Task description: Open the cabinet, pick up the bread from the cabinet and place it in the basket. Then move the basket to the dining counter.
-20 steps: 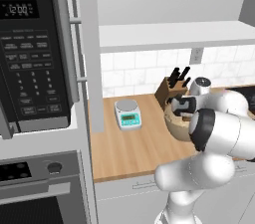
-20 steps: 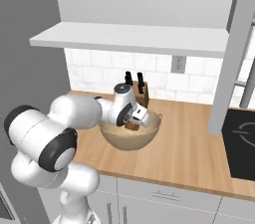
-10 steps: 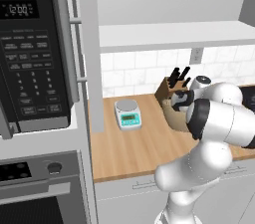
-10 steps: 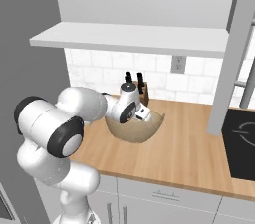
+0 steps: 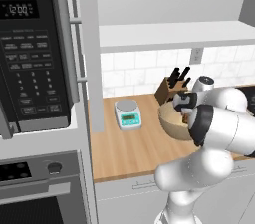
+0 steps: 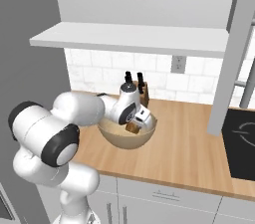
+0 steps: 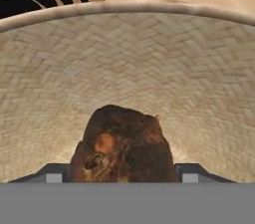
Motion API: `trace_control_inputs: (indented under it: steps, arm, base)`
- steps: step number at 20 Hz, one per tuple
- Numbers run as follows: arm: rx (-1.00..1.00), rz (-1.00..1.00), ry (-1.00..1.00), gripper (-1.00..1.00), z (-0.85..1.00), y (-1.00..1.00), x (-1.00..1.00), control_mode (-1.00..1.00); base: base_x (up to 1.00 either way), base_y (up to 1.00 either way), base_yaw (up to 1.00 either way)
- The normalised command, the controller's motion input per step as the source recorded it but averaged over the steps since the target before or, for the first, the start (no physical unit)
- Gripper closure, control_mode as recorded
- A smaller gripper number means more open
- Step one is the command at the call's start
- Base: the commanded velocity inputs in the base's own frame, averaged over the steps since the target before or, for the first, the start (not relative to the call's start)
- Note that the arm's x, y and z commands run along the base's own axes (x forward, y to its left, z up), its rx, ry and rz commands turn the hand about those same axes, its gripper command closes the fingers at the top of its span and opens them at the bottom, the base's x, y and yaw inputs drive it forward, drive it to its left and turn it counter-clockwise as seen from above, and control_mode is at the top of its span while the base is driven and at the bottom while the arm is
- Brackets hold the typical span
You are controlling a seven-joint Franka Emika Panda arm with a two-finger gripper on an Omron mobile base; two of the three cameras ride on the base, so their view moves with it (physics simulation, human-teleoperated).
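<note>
The round tan woven basket stands on the wood counter below the open cabinet, whose grey doors are swung out. My gripper reaches down into the basket from its back rim. It is shut on the bread, a small brown lump. In the hand view the bread sits between the two finger tips of my gripper, low inside the basket's woven wall. From the left base view, my arm partly covers the basket. The dining counter is out of view.
A knife block stands against the tiled wall just behind the basket. A small kitchen scale sits to its left. The black microwave and oven fill the far left; a dark cooktop lies at the right.
The elbow has swung and the forearm shifted over the basket. The hand stays inside the basket with the bread between its fingers, slightly lower than before.
</note>
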Motion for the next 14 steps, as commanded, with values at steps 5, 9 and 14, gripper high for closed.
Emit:
trace_control_inputs:
  steps: [5,9,14]
  arm:
    - [0.00,0.00,0.00,-1.00,0.11,0.00,-0.15,-1.00]
    - [0.00,0.00,0.00,-1.00,0.13,0.08,-0.09,-1.00]
    - [0.00,0.00,0.00,-1.00,0.17,0.03,-0.44,-1.00]
  base:
    - [0.00,0.00,0.00]
    - [0.00,0.00,0.00]
    - [0.00,0.00,0.00]
